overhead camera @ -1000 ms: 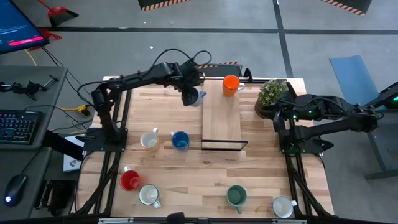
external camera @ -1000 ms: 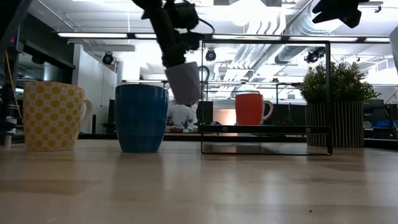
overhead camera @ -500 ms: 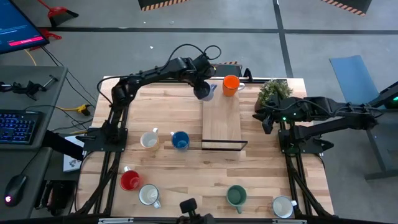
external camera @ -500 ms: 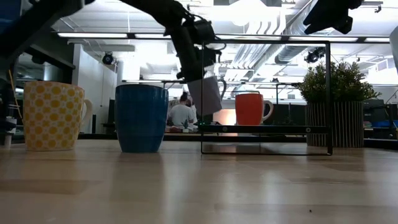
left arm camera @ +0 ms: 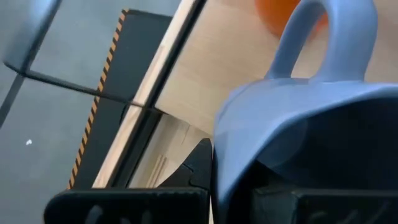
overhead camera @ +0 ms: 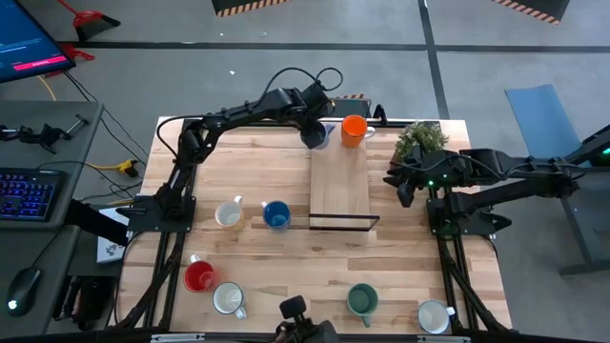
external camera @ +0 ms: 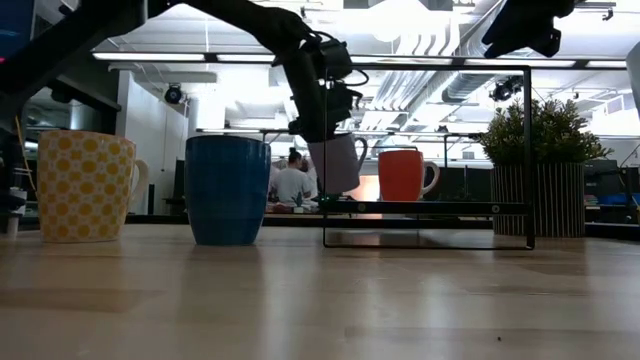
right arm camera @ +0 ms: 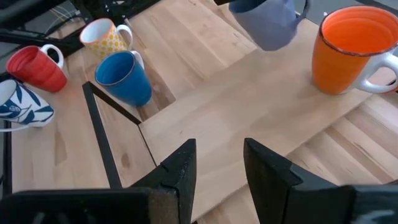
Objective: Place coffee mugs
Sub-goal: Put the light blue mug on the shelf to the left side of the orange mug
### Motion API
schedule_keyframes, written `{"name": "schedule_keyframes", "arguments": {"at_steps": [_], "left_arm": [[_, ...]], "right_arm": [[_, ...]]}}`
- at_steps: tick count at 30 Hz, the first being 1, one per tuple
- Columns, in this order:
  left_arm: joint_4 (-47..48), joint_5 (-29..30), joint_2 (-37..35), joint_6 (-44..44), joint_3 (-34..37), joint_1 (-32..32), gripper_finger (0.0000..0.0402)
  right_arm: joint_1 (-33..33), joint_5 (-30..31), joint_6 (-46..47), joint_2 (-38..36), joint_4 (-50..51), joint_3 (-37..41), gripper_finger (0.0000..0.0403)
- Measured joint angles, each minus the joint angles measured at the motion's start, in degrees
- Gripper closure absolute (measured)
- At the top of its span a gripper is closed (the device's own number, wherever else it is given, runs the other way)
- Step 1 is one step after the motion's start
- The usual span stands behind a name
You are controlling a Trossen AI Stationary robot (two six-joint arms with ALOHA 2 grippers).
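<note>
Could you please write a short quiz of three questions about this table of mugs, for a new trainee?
1. True or false: the left gripper is shut on the light blue mug.
2. Which mug already stands on the raised wooden shelf? A. the red mug B. the orange mug C. the green mug
3. Fill in: the right gripper hangs open beside the small potted ____.

Key: 1 true; 2 B; 3 plant.
</note>
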State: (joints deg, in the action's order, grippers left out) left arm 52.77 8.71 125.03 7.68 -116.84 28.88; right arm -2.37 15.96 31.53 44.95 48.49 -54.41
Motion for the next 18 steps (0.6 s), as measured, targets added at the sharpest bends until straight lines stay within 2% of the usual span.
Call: {"name": "schedule_keyframes", "arguments": {"at_steps": [9,18], "left_arm": [[-0.72,-0.64,0.31,1.12,0.00,-0.06,0.0393],[0.48,-2.82,0.31,1.91,0.00,-3.32,0.0393]], "right_arm": [[0.01,-0.03,0.00,0.04,-0.09,0.00,0.0289],[0.02,-0.05,-0.01,0.04,-0.09,0.00,0.0289]]}}
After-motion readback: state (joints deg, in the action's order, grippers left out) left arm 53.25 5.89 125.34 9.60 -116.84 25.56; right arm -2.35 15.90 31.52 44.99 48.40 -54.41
